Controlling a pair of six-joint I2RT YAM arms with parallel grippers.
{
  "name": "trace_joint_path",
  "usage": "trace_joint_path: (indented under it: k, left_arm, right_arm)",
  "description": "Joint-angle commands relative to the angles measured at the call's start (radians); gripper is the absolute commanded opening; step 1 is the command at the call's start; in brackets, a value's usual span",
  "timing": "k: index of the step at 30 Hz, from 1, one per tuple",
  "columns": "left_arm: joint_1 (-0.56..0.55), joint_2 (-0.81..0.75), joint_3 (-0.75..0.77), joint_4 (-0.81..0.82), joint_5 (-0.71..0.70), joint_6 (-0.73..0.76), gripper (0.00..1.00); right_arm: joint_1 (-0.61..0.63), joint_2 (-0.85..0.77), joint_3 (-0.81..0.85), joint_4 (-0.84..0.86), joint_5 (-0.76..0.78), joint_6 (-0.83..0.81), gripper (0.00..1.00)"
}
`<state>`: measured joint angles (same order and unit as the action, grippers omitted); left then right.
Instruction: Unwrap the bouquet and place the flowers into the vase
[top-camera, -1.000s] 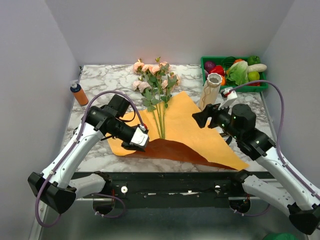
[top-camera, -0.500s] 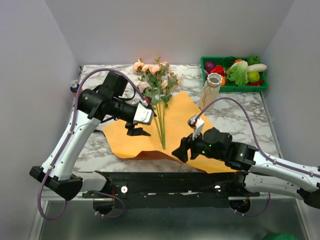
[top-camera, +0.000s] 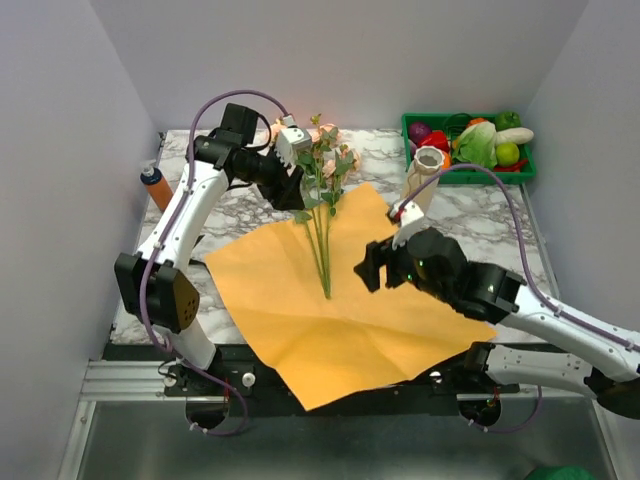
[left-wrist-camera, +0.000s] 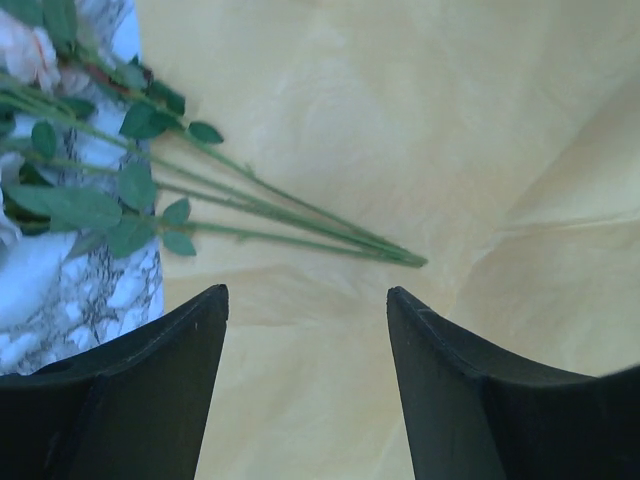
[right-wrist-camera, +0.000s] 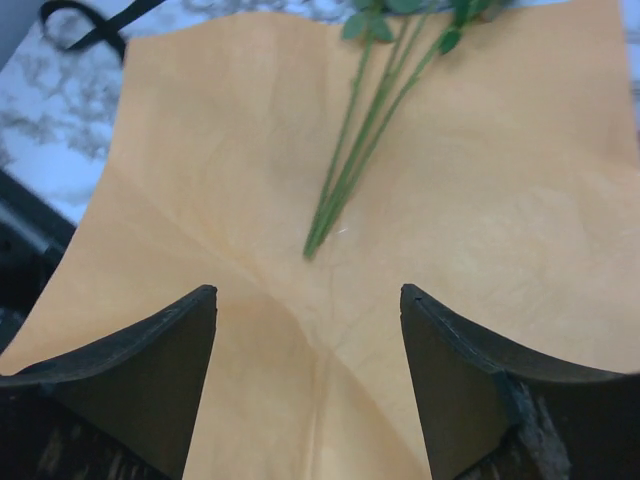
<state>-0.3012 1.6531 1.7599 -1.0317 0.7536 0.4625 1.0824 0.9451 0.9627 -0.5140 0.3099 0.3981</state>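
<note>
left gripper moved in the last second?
Yes. The left gripper went from near the table's front edge toward the back, now level with the orange bottle.

Right arm (top-camera: 480, 285) hides vase (top-camera: 424, 170) foot; flowers (left-wrist-camera: 70, 205) cropped.

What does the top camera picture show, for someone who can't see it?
Pink roses lie with stems on an orange paper sheet spread flat on a marble table. The left gripper and right gripper hover open above; a white vase stands behind.
</note>
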Motion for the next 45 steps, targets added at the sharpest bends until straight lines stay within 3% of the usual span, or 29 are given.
trace_joint_path:
  k: [1, 5, 10, 17, 31, 40, 45]
  left_arm:
    - [0.043, 0.065, -0.071, 0.097, -0.131, -0.114, 0.71]
    - [0.085, 0.099, -0.157, 0.149, -0.163, -0.16, 0.69]
    - [0.114, 0.085, -0.282, 0.216, -0.206, -0.191, 0.68]
    - [0.116, 0.036, -0.453, 0.278, -0.309, -0.173, 0.67]
    - [0.125, -0.065, -0.53, 0.282, -0.342, -0.156, 0.66]
    - [0.143, -0.104, -0.548, 0.259, -0.355, -0.124, 0.65]
    - [0.152, -0.115, -0.547, 0.236, -0.369, -0.105, 0.65]
  right_arm:
    - [-0.194, 0.141, 0.07, 0.011, -0.012, -0.07, 0.79]
    - [-0.298, 0.38, 0.212, 0.02, -0.051, -0.087, 0.68]
    - [-0.351, 0.712, 0.421, 0.061, -0.118, -0.116, 0.65]
    - [-0.375, 1.029, 0.631, 0.083, -0.118, -0.102, 0.62]
    - [-0.386, 1.271, 0.763, 0.112, -0.023, -0.073, 0.59]
    - [-0.398, 1.322, 0.791, 0.134, -0.025, -0.068, 0.45]
    - [-0.398, 1.341, 0.823, 0.132, -0.038, -0.058, 0.31]
